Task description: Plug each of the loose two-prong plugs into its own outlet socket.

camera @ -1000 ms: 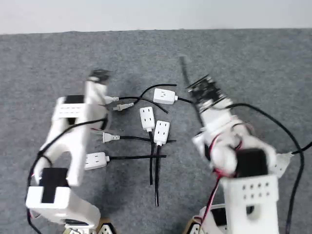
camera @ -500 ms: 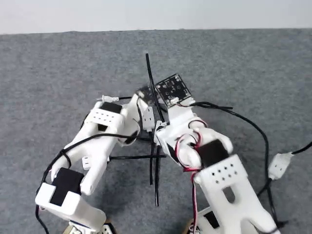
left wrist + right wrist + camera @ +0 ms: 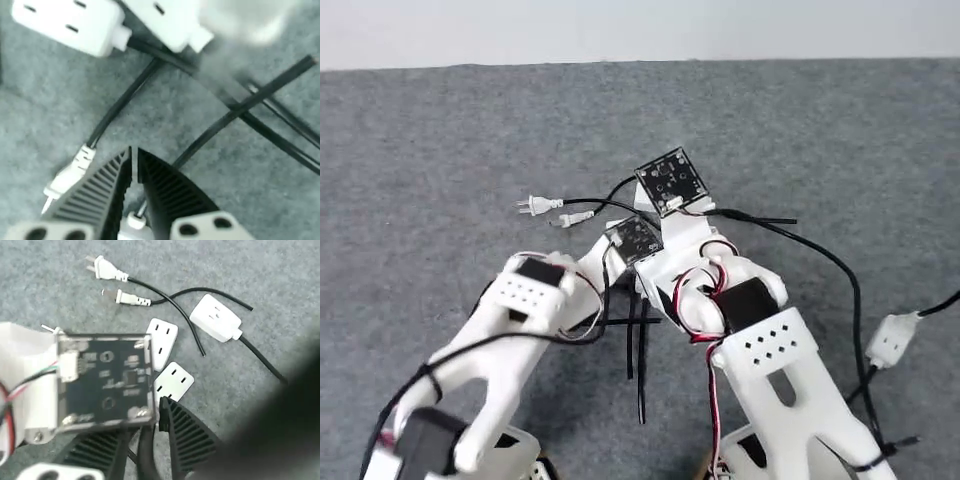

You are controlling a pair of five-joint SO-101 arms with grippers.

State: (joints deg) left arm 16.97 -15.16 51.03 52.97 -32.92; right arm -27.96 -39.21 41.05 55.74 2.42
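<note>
Two white two-prong plugs (image 3: 536,205) lie on the grey carpet (image 3: 420,130) just beyond both arms. Their long axes run across the table with the prongs leftward, and bare carpet lies beyond. In the left wrist view, the left gripper (image 3: 134,162) is pinched together beside one white plug (image 3: 70,176). In the right wrist view, the right gripper (image 3: 145,440) clamps a black cable (image 3: 146,460) near three white outlet sockets (image 3: 172,382).

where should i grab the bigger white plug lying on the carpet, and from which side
Grip the bigger white plug by its body, just behind the prongs, probably coming straight down from above. It lies flat, both long sides free, so a pincer can close across its width.
</note>
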